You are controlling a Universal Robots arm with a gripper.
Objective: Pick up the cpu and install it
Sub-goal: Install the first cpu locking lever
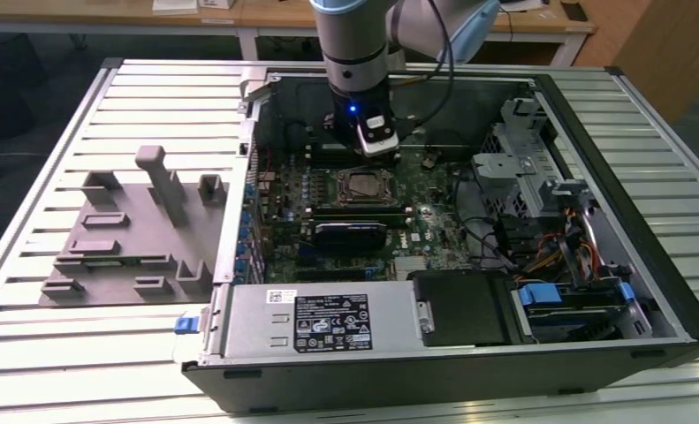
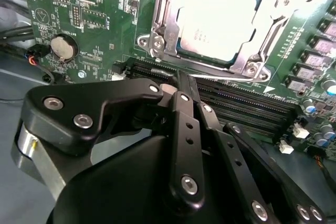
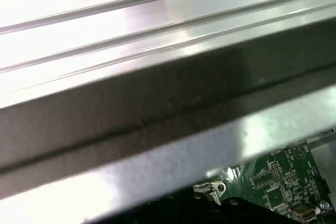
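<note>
Silver-topped cpu (image 2: 223, 22) sitting flat inside the metal-framed socket (image 2: 163, 30) on the green motherboard (image 2: 94, 3). Black hand (image 2: 181, 85) hovering just beside the socket, fingers closed together, gripping nothing.

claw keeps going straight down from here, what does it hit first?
Probably the motherboard just beyond the socket, near the long slots, not the cpu seated in the socket frame. The claw hangs inside the open case; depth is unclear.
</note>
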